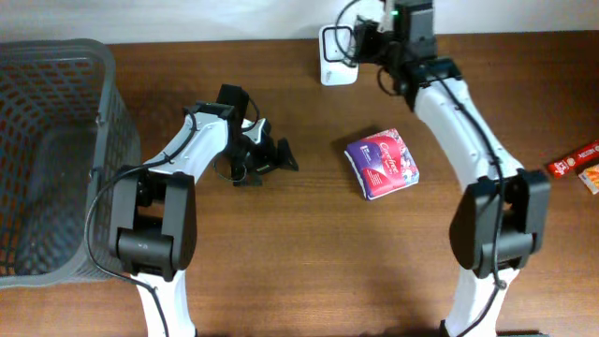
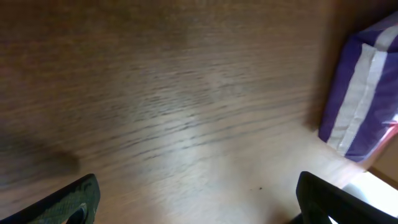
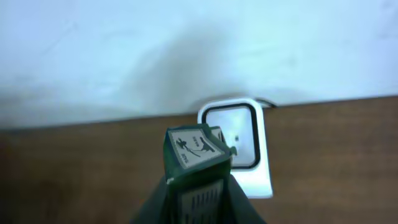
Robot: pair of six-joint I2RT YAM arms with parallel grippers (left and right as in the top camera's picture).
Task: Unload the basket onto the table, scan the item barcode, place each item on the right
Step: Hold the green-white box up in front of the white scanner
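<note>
See left gripper [image 1: 270,167] spread wide, low over bare table [image 1: 299,271], clear of purple packet [image 1: 382,165] off to its side. Further back, see right gripper [image 3: 198,202] pinching dark green box [image 3: 196,152], held up just before white scanner [image 3: 242,146] by wall.

Brown wooden table [image 1: 281,262], white wall [image 3: 124,50]
</note>
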